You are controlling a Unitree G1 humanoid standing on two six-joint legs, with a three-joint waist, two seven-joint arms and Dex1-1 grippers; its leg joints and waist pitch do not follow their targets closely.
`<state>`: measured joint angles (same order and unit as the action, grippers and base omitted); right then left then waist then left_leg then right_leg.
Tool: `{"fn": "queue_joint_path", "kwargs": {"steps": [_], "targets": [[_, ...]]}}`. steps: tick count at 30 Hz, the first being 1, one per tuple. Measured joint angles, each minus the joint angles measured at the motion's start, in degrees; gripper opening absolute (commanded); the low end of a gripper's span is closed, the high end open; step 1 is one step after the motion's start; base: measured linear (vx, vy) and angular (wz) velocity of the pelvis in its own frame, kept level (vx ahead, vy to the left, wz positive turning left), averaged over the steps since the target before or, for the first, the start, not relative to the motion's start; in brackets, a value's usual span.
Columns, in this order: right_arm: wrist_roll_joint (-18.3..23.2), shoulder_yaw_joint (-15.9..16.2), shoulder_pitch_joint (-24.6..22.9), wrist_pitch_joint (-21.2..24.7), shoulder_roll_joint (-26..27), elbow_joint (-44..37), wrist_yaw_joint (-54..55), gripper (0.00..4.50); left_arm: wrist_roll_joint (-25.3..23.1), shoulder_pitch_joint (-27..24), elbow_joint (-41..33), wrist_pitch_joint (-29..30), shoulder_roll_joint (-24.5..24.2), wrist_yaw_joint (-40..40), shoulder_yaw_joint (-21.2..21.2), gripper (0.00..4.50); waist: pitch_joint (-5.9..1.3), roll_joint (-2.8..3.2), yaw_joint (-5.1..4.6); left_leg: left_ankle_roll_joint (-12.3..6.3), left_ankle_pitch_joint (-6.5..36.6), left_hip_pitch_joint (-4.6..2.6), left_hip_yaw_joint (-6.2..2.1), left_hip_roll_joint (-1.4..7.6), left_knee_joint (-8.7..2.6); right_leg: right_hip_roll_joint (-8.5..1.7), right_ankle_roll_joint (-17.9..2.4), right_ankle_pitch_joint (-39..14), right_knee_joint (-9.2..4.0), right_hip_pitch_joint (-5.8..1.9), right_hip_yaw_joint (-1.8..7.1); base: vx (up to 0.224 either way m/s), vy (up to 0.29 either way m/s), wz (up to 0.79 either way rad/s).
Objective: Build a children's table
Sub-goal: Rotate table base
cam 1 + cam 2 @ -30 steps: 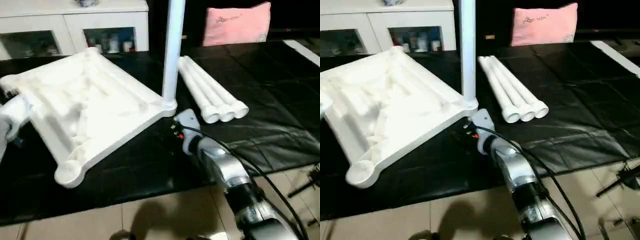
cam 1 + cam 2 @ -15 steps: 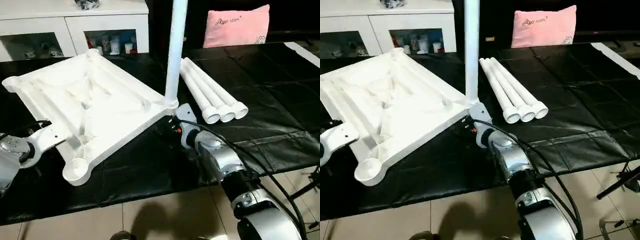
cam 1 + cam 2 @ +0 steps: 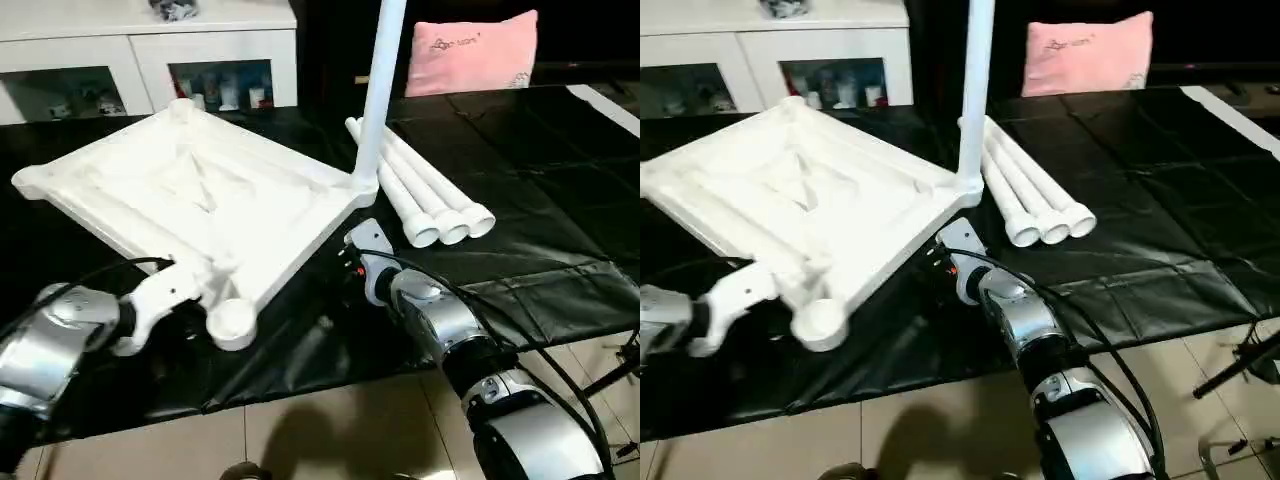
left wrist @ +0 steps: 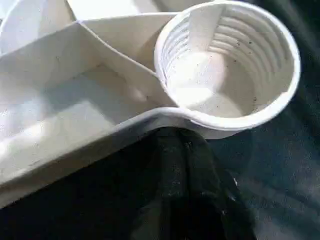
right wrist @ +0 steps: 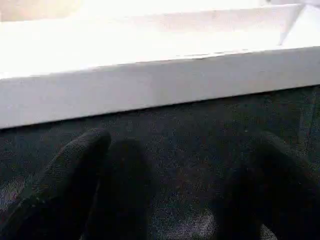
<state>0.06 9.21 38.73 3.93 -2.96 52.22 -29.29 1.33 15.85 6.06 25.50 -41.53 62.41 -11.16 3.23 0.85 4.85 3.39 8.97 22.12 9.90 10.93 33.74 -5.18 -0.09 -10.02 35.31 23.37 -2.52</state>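
The children's table lies in parts on a black mat. Its white tabletop [image 3: 200,200] rests upside down, ribs up. One white leg [image 3: 375,90] stands upright in the far right corner socket. Three more legs [image 3: 430,200] lie side by side to its right. My left gripper [image 3: 195,300] is shut, its black fingers [image 4: 185,170] pressed against the rim beside the empty near corner socket [image 4: 230,75]. My right gripper [image 5: 180,190] is open and low over the mat, facing the tabletop's side edge [image 5: 150,85] with nothing between its fingers.
A white cabinet [image 3: 150,60] with glass doors stands behind the mat, and a pink cushion [image 3: 470,50] lies at the back right. The black mat [image 3: 540,200] ends near me at a tiled floor [image 3: 330,430]. A black cable runs along my right forearm [image 3: 450,330].
The tabletop has swung round and slid right, carrying the upright leg with it. My left arm has come in from the left to the near corner socket. The right arm has barely moved.
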Motion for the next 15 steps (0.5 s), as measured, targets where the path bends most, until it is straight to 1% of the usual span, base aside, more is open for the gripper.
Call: {"fn": "queue_joint_path", "kwargs": {"steps": [2,5,8,10,12,14,15], "targets": [[0.0,0.0,0.5,-0.9,0.4,0.3,-0.3,4.50,0.0,1.2,0.5,-1.2,2.4,-0.5,-1.4,0.08,0.00,0.00,0.11,-0.01,0.0,0.05,0.01,-0.01,0.00,0.00,0.0,0.0,-0.03,0.00,0.00,0.000,0.000,0.00],[0.0,-0.4,0.7,-1.7,0.0,0.4,-1.0,4.50,0.0,3.0,0.9,-1.7,4.6,-1.5,-2.4,0.08,0.01,0.02,0.01,-0.01,0.0,0.07,0.02,-0.01,0.00,-0.01,0.0,0.0,-0.05,0.01,0.01,0.000,0.000,0.00],[0.0,-0.5,0.6,-2.2,-0.5,0.2,-1.8,4.50,0.0,4.1,0.8,-1.5,6.2,-2.0,-3.0,0.08,0.01,0.02,-0.36,-0.01,0.0,0.05,0.02,0.04,-0.01,0.02,0.0,0.0,-0.02,0.02,-0.03,0.000,0.000,0.00],[0.1,-0.5,0.6,-2.6,-0.6,-0.2,-2.6,4.50,0.0,4.7,0.2,-1.4,6.0,-1.8,-3.3,0.08,0.01,0.02,-0.71,-0.01,0.0,0.04,0.01,0.07,-0.01,0.05,0.0,0.0,0.00,0.02,-0.06,0.000,0.000,0.00],[0.2,-0.5,0.4,-3.1,-0.7,-0.9,-3.6,4.50,0.1,5.0,-1.3,-0.7,4.7,-0.8,-3.3,0.08,0.01,0.02,-1.33,-0.01,0.0,0.04,0.01,0.09,-0.02,0.06,0.0,0.0,0.00,0.02,-0.07,0.000,0.000,0.00],[0.3,-0.3,-0.7,-3.8,-0.8,-2.7,-5.0,4.50,0.7,5.7,-3.9,0.9,1.4,1.8,-3.3,0.08,0.01,0.00,-1.76,-0.01,0.0,0.04,0.01,0.14,-0.05,0.12,0.0,0.0,-0.02,0.03,-0.07,0.000,0.000,0.00],[0.3,-0.3,-0.9,-4.1,-0.9,-2.7,-5.3,4.50,0.8,6.6,-4.4,1.3,0.3,2.4,-3.1,0.08,0.02,0.01,-1.76,-0.01,0.0,0.03,0.01,0.13,-0.05,0.12,0.0,0.0,-0.02,0.03,-0.07,0.000,0.000,0.00]]}}
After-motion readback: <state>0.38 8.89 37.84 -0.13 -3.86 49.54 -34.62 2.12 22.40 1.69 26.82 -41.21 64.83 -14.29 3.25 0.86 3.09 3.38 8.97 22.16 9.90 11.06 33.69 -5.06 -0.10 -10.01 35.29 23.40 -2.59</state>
